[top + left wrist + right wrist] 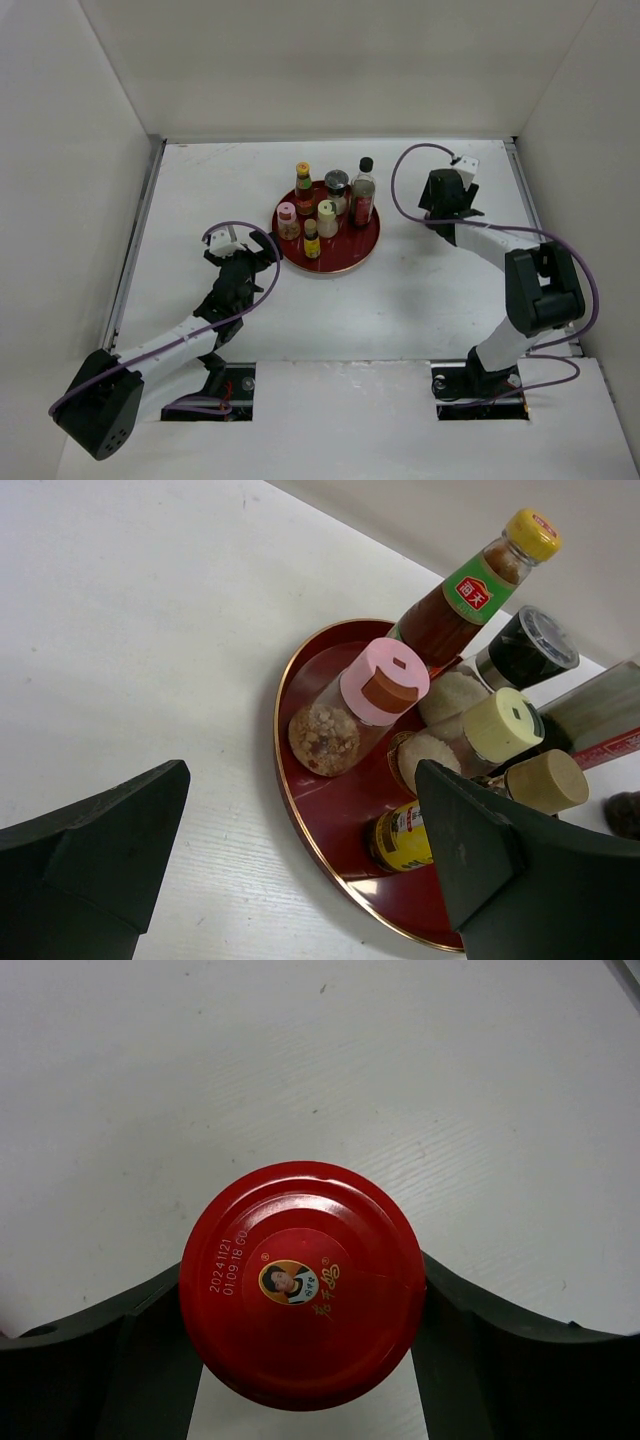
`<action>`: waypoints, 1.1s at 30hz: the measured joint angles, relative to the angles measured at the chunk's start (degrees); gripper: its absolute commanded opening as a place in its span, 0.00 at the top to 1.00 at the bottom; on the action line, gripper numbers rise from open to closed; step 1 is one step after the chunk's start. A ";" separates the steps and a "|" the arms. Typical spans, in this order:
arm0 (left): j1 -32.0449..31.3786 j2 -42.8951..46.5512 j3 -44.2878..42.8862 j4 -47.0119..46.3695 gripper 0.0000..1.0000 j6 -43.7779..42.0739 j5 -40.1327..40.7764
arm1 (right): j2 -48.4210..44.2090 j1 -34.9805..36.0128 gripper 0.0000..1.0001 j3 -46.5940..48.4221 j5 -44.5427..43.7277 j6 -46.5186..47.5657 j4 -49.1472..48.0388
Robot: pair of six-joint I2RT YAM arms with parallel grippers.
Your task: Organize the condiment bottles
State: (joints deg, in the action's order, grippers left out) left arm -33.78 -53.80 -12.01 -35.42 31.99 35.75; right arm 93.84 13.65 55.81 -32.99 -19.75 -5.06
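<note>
Jar (302, 1285) between right fingers (90, 1370), perhaps touching

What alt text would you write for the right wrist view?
A round red jar lid, seen from straight above, sits between the black jaws of the right gripper, one on each side; whether they touch it cannot be told. The lid carries a printed date and a small portrait label, with the white table behind.

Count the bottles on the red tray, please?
6. Back row: yellow-capped sauce bottle, grey-lidded jar, black-capped bottle. Nearer: pink shaker, cream shaker, small yellow-capped bottle at the front. None looks hidden.
</note>
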 measured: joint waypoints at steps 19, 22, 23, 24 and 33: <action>0.37 1.70 0.02 0.00 0.00 0.22 2.62 | -26.05 27.91 0.52 -11.43 -3.39 -0.85 8.52; 0.46 2.40 0.07 0.00 0.00 0.24 3.37 | -22.23 31.41 0.52 -7.80 -2.99 -0.33 7.98; 0.57 2.60 0.07 0.00 0.00 0.26 3.69 | -20.28 32.09 0.52 -6.38 -2.73 0.07 7.50; 0.68 2.71 0.07 0.00 0.00 0.26 4.02 | -17.94 32.76 0.52 -4.79 -2.40 0.39 6.62; 1.03 3.02 0.94 0.07 0.00 0.42 5.25 | -3.17 33.97 0.51 2.01 0.07 2.67 -1.05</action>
State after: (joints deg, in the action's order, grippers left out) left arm -32.75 -50.78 -11.07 -35.35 32.40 40.99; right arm 90.67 47.62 57.82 -32.93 -17.08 -6.11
